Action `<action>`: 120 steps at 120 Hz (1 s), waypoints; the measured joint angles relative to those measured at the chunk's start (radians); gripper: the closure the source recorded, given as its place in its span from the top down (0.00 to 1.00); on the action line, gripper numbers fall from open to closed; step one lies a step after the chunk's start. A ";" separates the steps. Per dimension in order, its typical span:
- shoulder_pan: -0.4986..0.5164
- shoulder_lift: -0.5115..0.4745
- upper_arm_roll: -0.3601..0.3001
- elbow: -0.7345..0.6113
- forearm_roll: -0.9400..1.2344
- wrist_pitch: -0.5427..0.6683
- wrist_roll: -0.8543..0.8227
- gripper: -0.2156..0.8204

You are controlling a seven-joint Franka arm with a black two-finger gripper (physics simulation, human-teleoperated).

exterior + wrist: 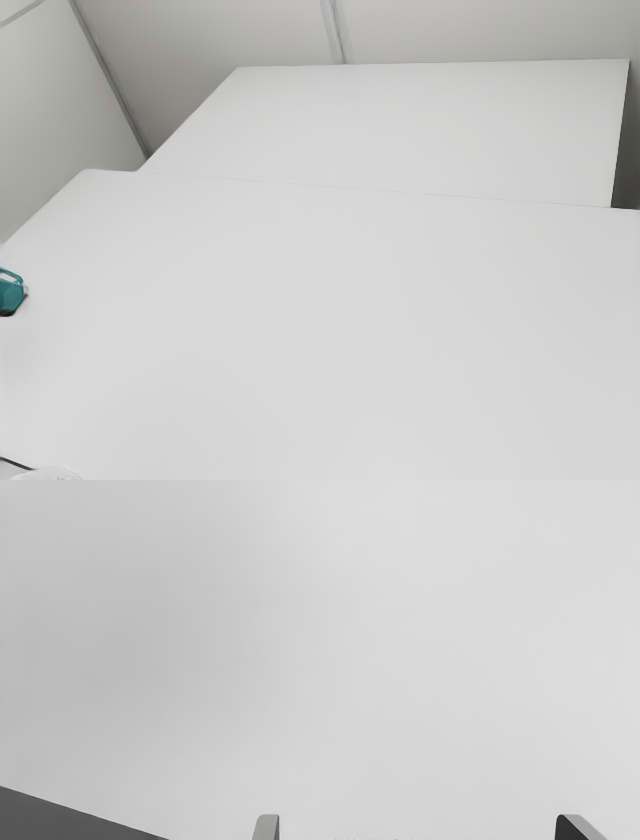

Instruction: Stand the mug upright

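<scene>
From the exterior view I have a broad white table [340, 330], with a second white table [410, 125] set against its far side and pale walls [220, 35] behind. At the exterior view's left edge there is a teal thing [10, 293], cut off by the frame, with a dark lower edge and a whitish bit on its side. It could be the mug, but I cannot tell for sure—nor whether it stands upright or lies over. Down in the near left corner I see a thin black line [16, 464] beside something whitish [48, 473], too cut off to name.

On the wrist view, my gripper [417, 827] has its two fingers [266, 827] standing wide apart, over a smooth pale surface [380, 655]. A dark area [45, 822] with a slanting edge lies off to one side of them.
</scene>
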 joint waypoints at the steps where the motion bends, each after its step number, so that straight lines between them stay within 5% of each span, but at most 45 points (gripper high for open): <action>1: 0.007 0.006 0.002 0.004 -0.003 0.000 0.009 0.79; 46: 0.172 0.278 0.061 0.232 -0.188 -0.001 0.394 0.79; 120: 0.241 0.671 0.065 0.708 -0.490 -0.105 0.796 0.79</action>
